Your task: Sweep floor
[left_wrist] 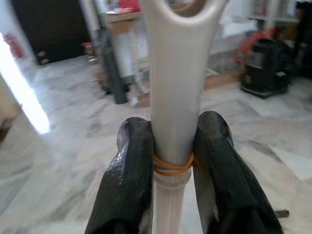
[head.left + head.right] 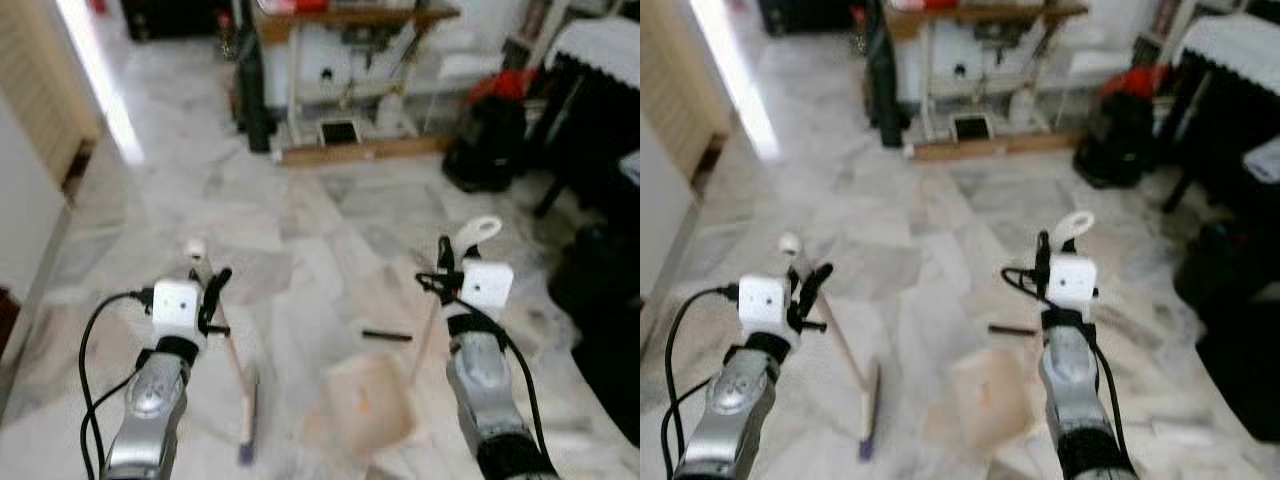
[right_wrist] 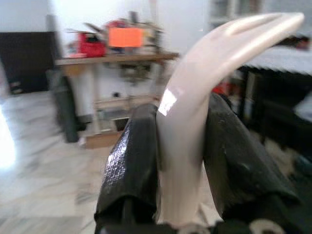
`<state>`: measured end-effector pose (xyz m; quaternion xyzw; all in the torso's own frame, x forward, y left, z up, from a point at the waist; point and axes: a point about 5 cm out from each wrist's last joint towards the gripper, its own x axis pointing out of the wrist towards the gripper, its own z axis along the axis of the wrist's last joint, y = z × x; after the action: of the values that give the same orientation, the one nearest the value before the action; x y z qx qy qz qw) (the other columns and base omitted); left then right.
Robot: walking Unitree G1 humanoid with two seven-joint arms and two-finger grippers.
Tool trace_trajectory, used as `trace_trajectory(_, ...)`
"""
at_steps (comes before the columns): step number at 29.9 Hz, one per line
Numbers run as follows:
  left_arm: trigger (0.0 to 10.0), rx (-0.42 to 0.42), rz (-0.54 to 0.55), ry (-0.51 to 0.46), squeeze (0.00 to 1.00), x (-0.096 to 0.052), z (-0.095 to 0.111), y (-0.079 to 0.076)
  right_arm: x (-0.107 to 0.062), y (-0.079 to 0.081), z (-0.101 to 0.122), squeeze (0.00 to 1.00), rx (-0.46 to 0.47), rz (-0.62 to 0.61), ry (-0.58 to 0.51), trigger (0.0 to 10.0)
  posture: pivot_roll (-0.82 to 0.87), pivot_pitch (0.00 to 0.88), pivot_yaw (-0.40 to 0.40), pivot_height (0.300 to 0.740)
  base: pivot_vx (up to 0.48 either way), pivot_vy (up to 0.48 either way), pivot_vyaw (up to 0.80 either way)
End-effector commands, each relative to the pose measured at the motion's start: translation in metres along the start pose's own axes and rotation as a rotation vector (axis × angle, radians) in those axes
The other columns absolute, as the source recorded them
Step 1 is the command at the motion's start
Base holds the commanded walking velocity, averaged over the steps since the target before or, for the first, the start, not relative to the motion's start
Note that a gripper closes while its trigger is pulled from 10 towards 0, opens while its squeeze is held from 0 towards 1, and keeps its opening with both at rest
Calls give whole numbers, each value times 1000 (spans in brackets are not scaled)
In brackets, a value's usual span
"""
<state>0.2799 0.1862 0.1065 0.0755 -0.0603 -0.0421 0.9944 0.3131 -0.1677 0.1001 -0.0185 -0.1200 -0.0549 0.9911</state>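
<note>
The left gripper (image 2: 214, 292) was clamped on the broom (image 2: 243, 405) handle, the right gripper (image 2: 443, 268) on the dustpan (image 2: 365, 405) handle. Just beyond the dustpan lay a dark stick (image 2: 387, 336) — best swept with the pan's lip flat on the floor (image 2: 300, 220).

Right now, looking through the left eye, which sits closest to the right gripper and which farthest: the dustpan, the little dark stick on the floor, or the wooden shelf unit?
From the right gripper:
1. Dustpan, held by its handle, its pan on the floor just below.
2. Dark stick, on the floor slightly toward the left.
3. Wooden shelf unit, far across the room against the wall.
</note>
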Motion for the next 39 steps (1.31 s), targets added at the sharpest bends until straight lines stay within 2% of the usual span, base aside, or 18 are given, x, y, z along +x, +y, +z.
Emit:
trace_trajectory(1, 10000, 0, -17, -59, 0, 7, 12, -5, 4, -12, 7, 0, -31, -26, -37, 10000, 23, 30, 6, 740, 416, 0, -800)
trace_trajectory(39, 10000, 1, -11, -50, 0, 6, 11, -5, 5, -15, 7, 0, -31, -37, -36, 10000, 22, 56, 6, 740, 418, 0, -21)
